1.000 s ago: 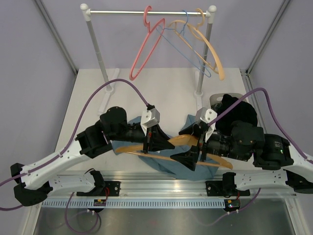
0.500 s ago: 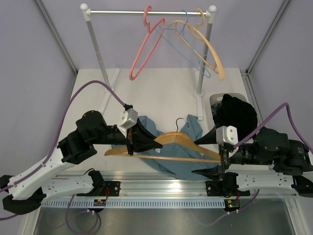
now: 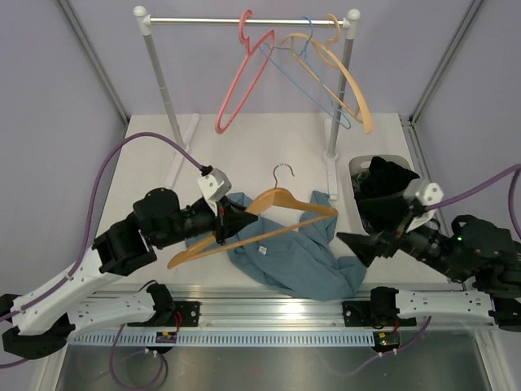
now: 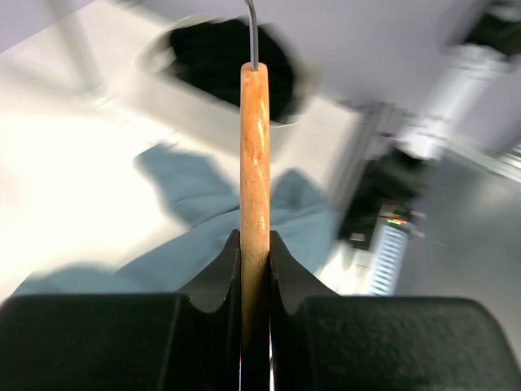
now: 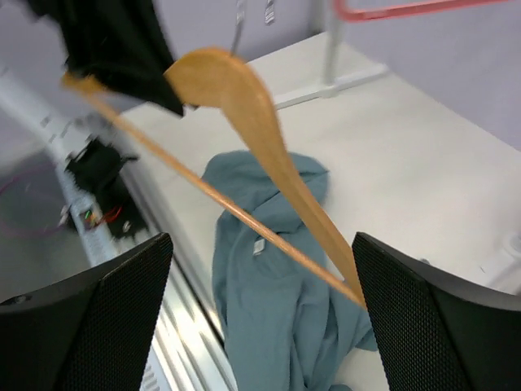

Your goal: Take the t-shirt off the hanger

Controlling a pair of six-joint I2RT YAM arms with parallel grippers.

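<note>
Clamping one arm of the orange-tan wooden coat hanger (image 3: pixel 269 198) with the thin grey wire hook, the left gripper (image 3: pixel 221 226) holds it tilted above the white table (image 3: pixel 155 163), apparently to keep the wood clear of the cloth. Below and to its right, the dusty teal-blue cotton t-shirt (image 3: pixel 301 265) lies crumpled near the table's front edge with no part threaded on the hanger, so the removal looks done. Further right, the right gripper (image 3: pixel 352 247) hovers with jaws spread wide and nothing between them. Behind it, a black cloth bundle (image 3: pixel 391 191) fills a pale grey tub (image 3: pixel 356 169).
</note>
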